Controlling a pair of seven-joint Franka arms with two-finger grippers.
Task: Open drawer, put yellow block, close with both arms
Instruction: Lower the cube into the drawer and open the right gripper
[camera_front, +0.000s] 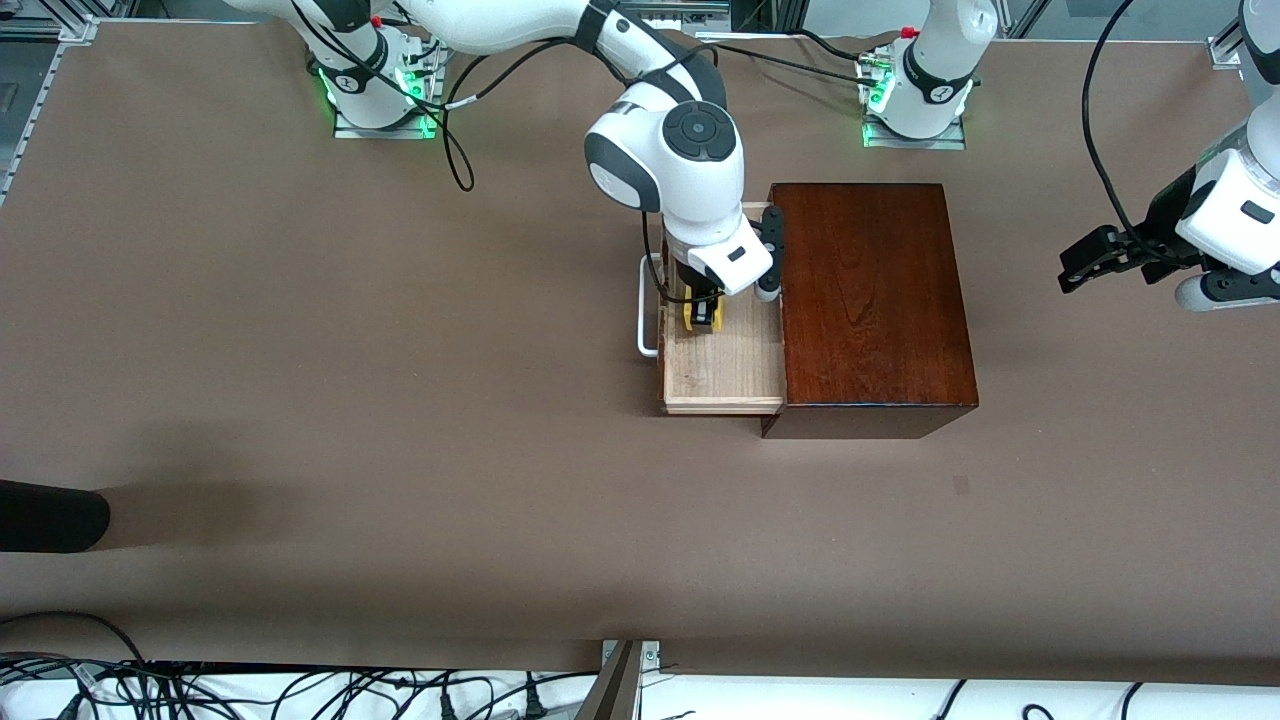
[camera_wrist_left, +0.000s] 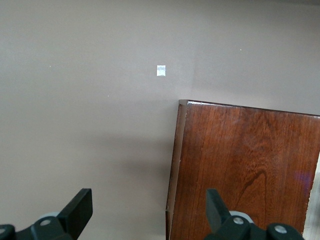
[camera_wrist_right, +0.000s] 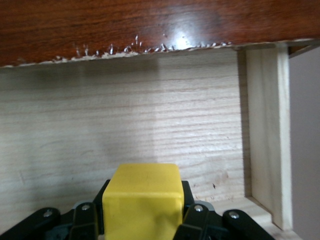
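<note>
Yellow block (camera_wrist_right: 142, 200) clamped in right gripper (camera_front: 703, 312) over the open drawer (camera_front: 725, 370) by its white handle (camera_front: 646, 308), so a high release risks it bouncing out; left gripper (camera_wrist_left: 150, 212) waits, fingers apart, over the dark-wood box (camera_wrist_left: 245, 170) edge.

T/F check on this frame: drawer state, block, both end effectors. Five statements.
1. The drawer is pulled out of the box. True.
2. The block lies loose on the drawer floor. False: the right end effector is shut on it, over the drawer.
3. The left end effector is open. True.
4. The left end effector grips the handle. False: it holds nothing, over the box's edge at the left arm's end.
5. The block is red. False: yellow.
</note>
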